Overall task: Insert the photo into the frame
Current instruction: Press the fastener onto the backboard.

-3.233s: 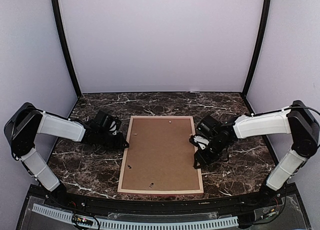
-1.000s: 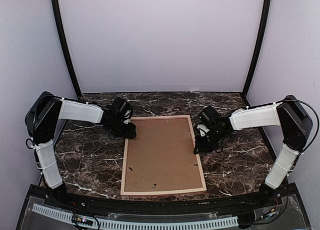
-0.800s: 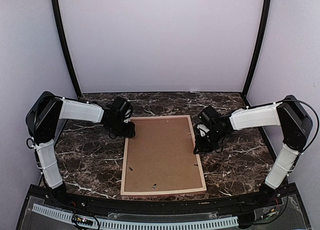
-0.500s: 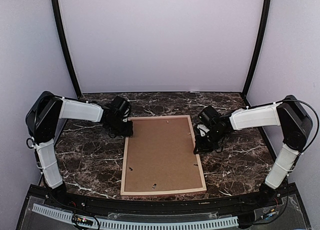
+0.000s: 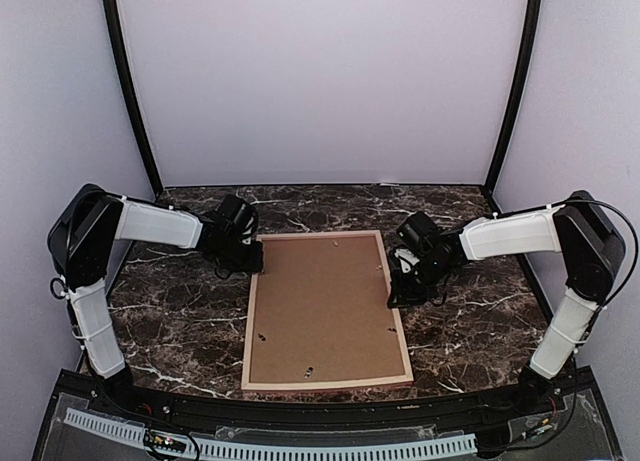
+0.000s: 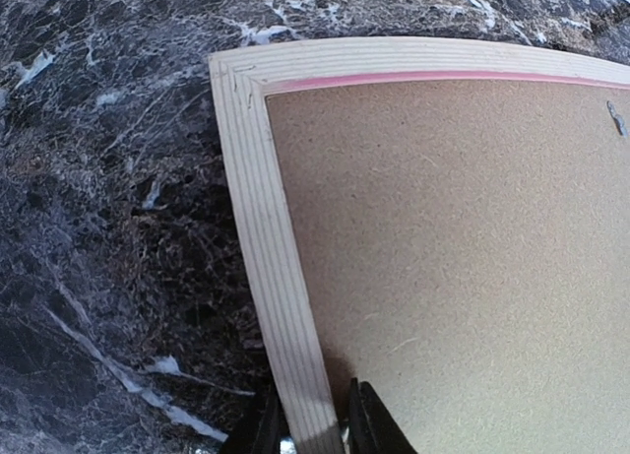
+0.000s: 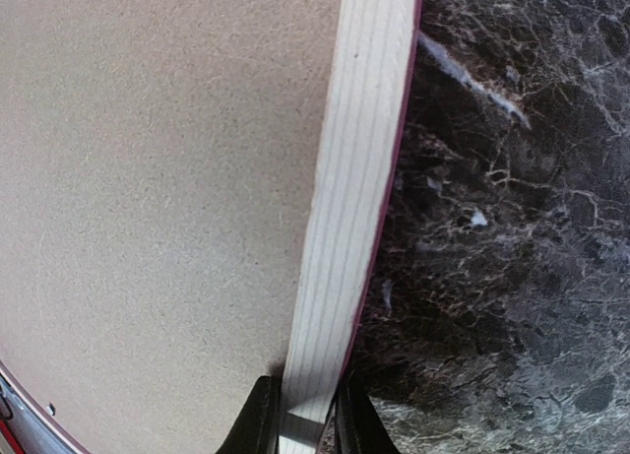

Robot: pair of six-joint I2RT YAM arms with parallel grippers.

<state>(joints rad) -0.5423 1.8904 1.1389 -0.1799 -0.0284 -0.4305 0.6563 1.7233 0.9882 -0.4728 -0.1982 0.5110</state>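
The frame (image 5: 326, 383) lies face down on the marble table, its pale wood back up and a brown backing board (image 5: 325, 306) filling it. The photo does not show in any view. My left gripper (image 5: 252, 261) straddles the frame's left rail (image 6: 258, 198) near the far left corner, one finger on each side, part open around the rail (image 6: 313, 429). On the opposite side my right gripper (image 5: 393, 299) is shut on the right rail (image 7: 359, 159), whose pink-red front edge shows along the table side; its fingers (image 7: 300, 420) press both sides.
Dark marble tabletop (image 5: 180, 311) runs around the frame on all sides. Pale walls and two black posts (image 5: 128, 91) close in the back and sides. Small metal tabs (image 5: 309, 372) sit on the backing board.
The left gripper has opened its fingers a little around the left rail near the far corner and shifted slightly left. The right arm and the frame have shifted a little, and the right gripper has closed on its rail.
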